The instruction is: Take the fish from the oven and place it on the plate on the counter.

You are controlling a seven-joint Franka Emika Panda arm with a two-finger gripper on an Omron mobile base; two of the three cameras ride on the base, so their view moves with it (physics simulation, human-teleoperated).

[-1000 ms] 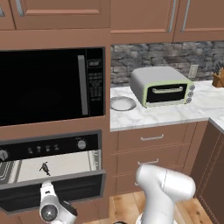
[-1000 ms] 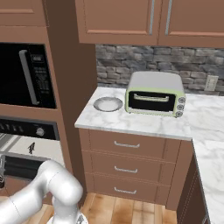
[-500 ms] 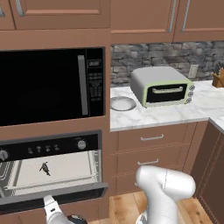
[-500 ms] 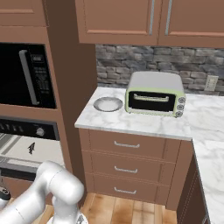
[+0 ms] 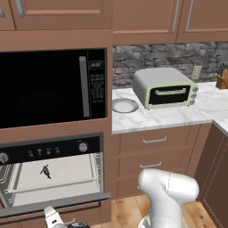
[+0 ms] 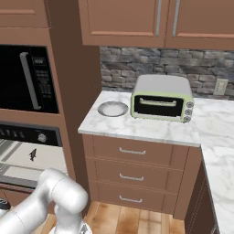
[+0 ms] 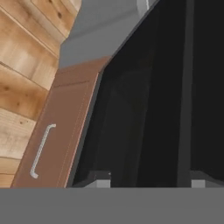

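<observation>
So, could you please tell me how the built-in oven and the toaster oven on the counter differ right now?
The oven is set into the wooden cabinetry below the microwave; the toaster oven stands free on the counter. The oven's door hangs open, showing the fish on a pale tray; the toaster oven's door is shut. The oven is black and wide; the toaster oven is grey-green and compact. Both have knobs and dark glass doors.

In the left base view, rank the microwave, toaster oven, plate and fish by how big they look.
Largest to smallest:
1. microwave
2. toaster oven
3. plate
4. fish
</observation>
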